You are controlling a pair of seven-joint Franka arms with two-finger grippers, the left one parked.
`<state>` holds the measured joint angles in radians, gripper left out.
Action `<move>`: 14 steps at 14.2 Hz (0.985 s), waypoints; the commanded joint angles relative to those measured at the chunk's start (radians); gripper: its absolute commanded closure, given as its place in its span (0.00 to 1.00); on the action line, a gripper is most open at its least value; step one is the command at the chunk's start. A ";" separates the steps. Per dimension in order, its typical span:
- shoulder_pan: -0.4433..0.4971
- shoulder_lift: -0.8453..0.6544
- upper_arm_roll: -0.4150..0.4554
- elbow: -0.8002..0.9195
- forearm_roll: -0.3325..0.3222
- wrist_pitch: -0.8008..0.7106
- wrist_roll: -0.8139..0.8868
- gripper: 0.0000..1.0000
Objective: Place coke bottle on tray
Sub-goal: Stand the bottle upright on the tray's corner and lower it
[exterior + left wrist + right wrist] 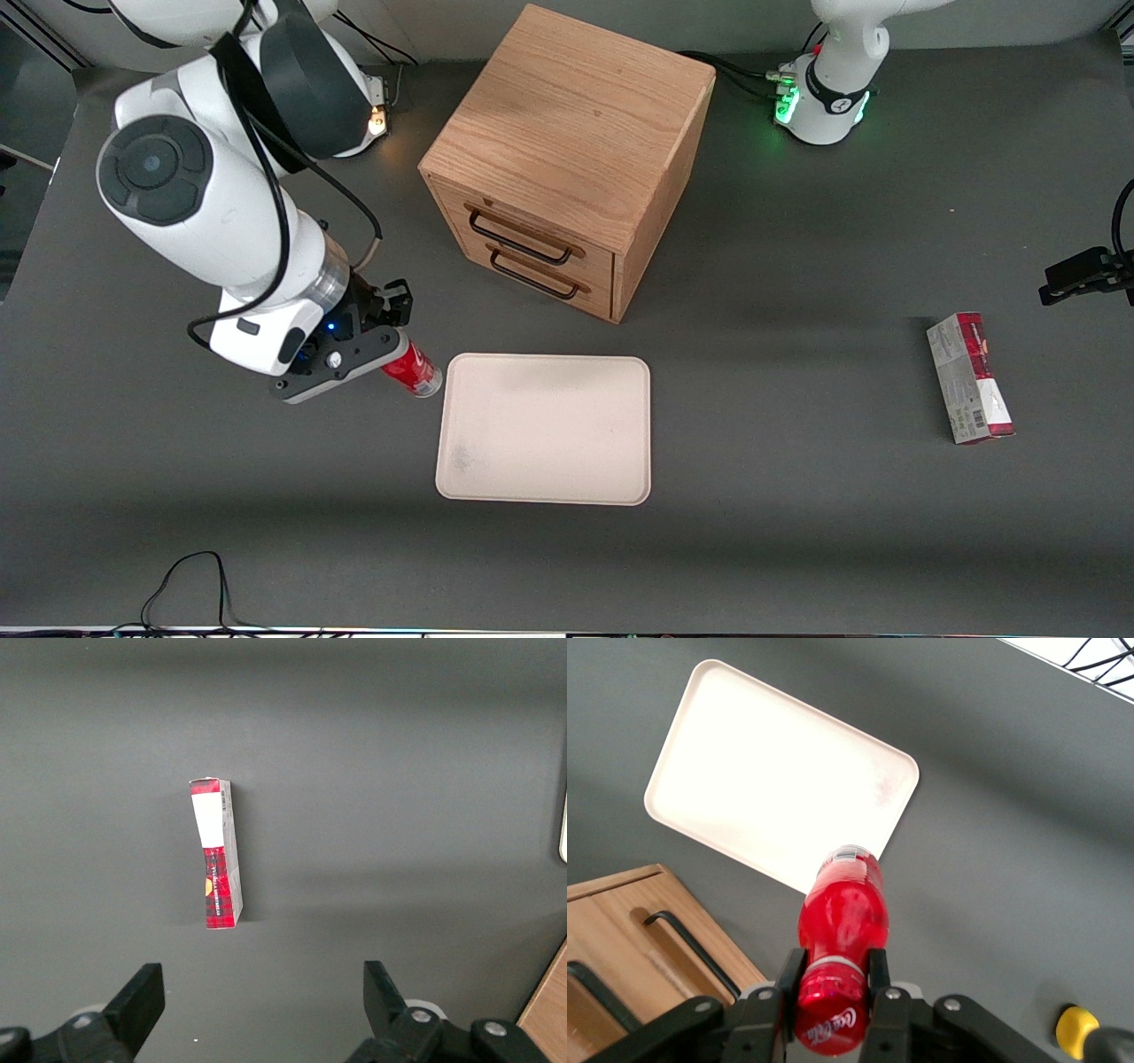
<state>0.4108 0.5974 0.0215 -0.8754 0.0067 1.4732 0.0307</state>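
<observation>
I see the small red plastic coke bottle with its red cap and white script logo clamped at the neck between the fingers of my right gripper. It is lifted off the grey table and tilted, its clear base pointing down toward the tray's corner. The large flat cream-white rectangular tray, with rounded corners and a low rim, lies flat near the front camera, a faint grey smudge near one corner.

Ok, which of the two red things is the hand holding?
The coke bottle, clamped near its cap in the hand beside the tray. The red-and-grey carton lies untouched toward the parked arm's end.
</observation>
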 commanded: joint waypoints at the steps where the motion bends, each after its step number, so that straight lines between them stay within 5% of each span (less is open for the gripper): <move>1: 0.000 0.094 -0.002 0.050 -0.016 0.058 0.015 1.00; 14: 0.000 0.355 -0.003 0.024 -0.056 0.305 0.018 1.00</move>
<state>0.4075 0.9363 0.0177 -0.8760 -0.0354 1.7671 0.0307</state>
